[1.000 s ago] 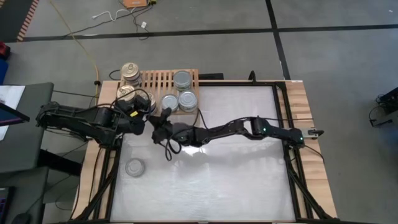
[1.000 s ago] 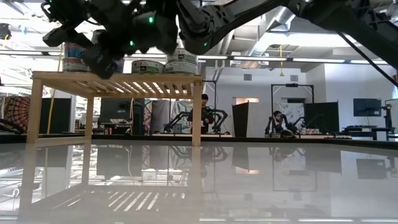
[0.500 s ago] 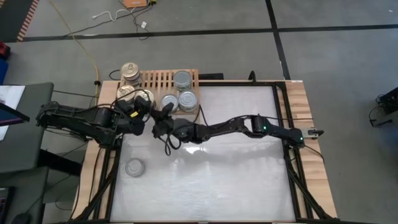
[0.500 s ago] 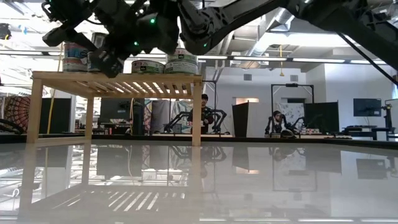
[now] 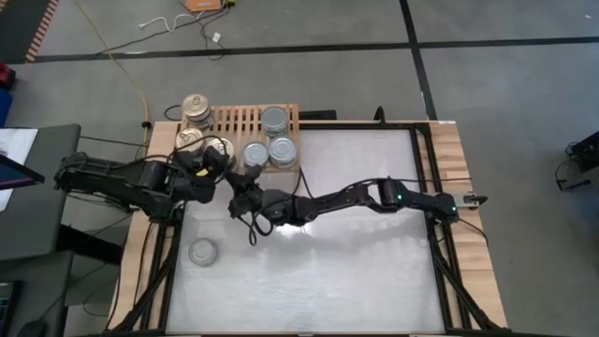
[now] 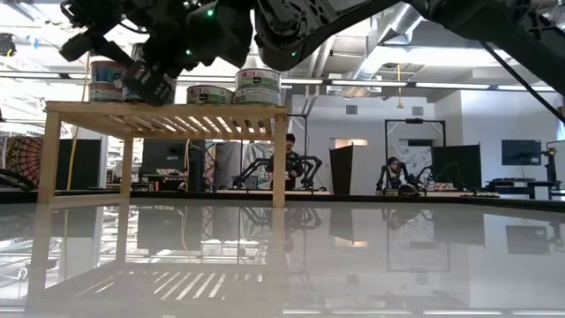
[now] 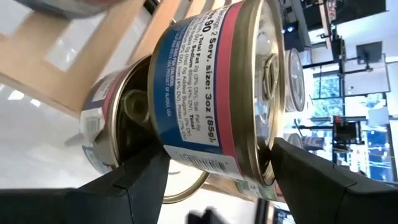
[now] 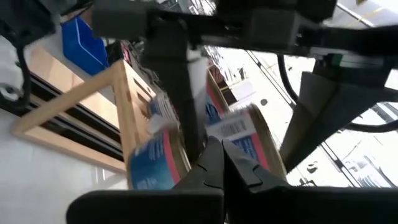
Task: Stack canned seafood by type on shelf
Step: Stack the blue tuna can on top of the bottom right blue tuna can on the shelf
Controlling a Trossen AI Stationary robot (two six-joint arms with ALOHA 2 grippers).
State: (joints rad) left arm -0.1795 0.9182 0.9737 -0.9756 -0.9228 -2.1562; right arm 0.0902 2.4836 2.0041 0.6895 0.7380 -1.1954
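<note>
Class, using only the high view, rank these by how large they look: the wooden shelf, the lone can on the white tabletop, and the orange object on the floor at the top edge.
1. Wooden shelf, clearly largest.
2. and 3. Lone can and orange object: they look about alike, and the picture's edge cuts off the orange one, so I leave them unranked.

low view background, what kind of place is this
Most likely a robotics lab or workshop: another arm rig stands behind the table, people sit at workstations, a monitor glows on the wall, and ceiling ducts run overhead.

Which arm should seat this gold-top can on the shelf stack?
Left. Its claw grips the blue-and-pink labelled can right at the shelf. The right claw is shut, holding nothing.
</note>
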